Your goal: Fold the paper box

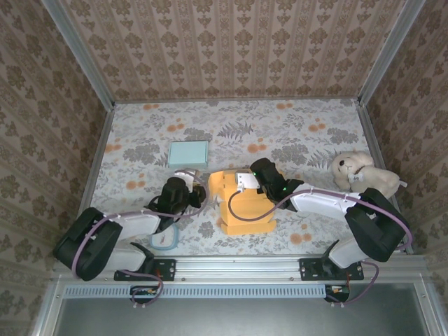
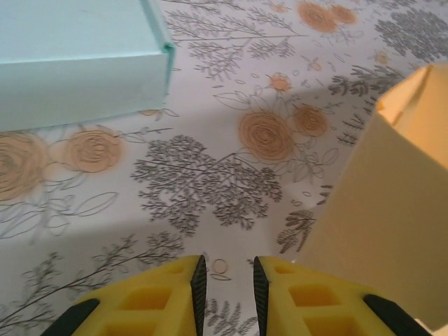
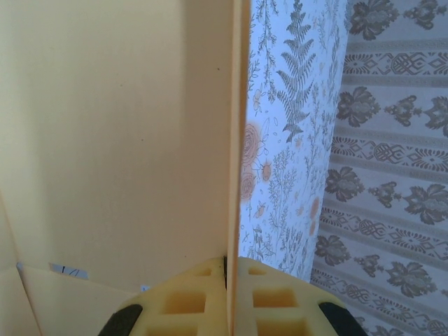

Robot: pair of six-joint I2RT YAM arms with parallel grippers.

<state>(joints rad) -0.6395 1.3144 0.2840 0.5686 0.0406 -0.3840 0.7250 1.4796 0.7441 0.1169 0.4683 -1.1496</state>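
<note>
- Top external: the orange paper box (image 1: 245, 210) sits on the floral worktop (image 1: 301, 133), near the front edge and between the two arms, with its flaps partly raised.
- The left pincer (image 1: 183, 183) hangs just left of the box. The right pincer (image 1: 246, 180) is at the box's far upper edge.
- A flat teal box (image 1: 189, 152) lies farther back on the left. A cream plush toy (image 1: 360, 173) sits well apart at the right edge.
- Left wrist: the left pincer (image 2: 227, 290) has its yellow fingers (image 2: 198, 287) a narrow gap apart, with nothing between them, above the bare worktop (image 2: 210, 175).
- The paper box (image 2: 392, 210) rises as an orange wall just to the right, apart from the fingers. The teal box (image 2: 77, 63) is ahead at upper left.
- Right wrist: the right pincer (image 3: 229, 273) is clamped on a thin upright panel of the paper box (image 3: 105, 140), seen edge-on between the pads.
- The worktop (image 3: 294, 105) and the patterned wall (image 3: 392, 140) lie to the right.
</note>
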